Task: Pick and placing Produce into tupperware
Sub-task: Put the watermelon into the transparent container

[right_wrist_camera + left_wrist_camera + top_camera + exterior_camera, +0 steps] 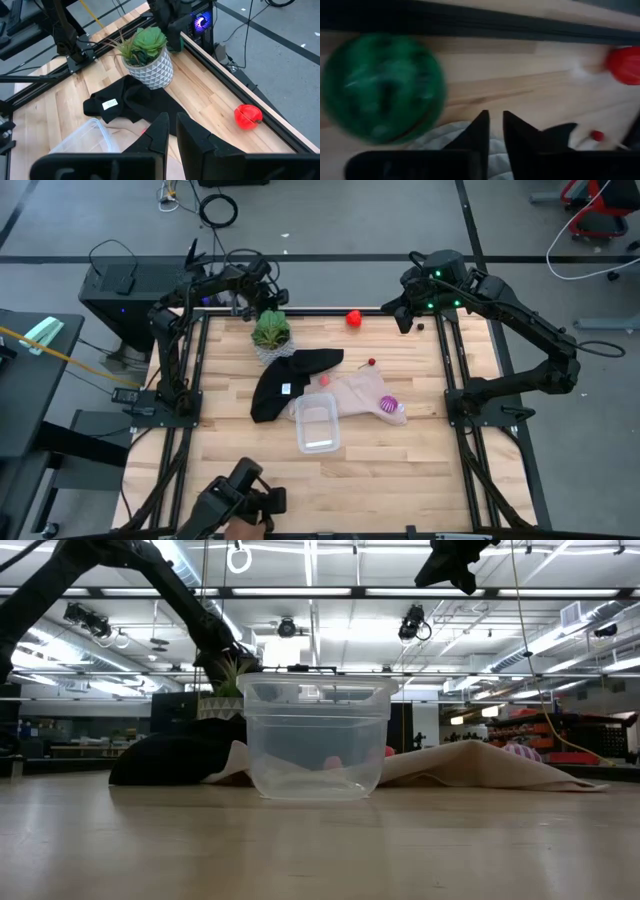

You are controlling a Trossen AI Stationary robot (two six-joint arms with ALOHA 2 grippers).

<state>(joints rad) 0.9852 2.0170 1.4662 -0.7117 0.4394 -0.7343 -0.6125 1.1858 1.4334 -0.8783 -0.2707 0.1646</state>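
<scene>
- The tupperware (pixel 317 442) is set just toward 6 o'clock of the tabletop (pixel 400 470) centre, one corner resting on the beige cloth (pixel 355 392); from above no produce is seen inside it, so the task is judged barely begun.
- The left jaws are carried at 11 o'clock, behind the potted plant (pixel 271 330) at the far edge; they are drawn nearly together with nothing between them.
- The green fruit (pixel 382 87) is seen just beside those jaws rather than in them; a grasp is judged missed or not yet made, and a re-opening over the fruit is probably called for.
- The red fruit (pixel 354 318) is left loose at 12 o'clock near the far rail; being round, it is likely to roll if nudged.
- The purple fruit (pixel 388 404) is lodged on the beige cloth at 3 o'clock of the tupperware, held from rolling by the fabric.
- The black cloth (pixel 275 395) is spread at 10 o'clock of the tupperware, between it and the plant.
- The right jaws are held closed and empty at 1 o'clock, above the far edge, apparently kept clear while the left arm works.
</scene>
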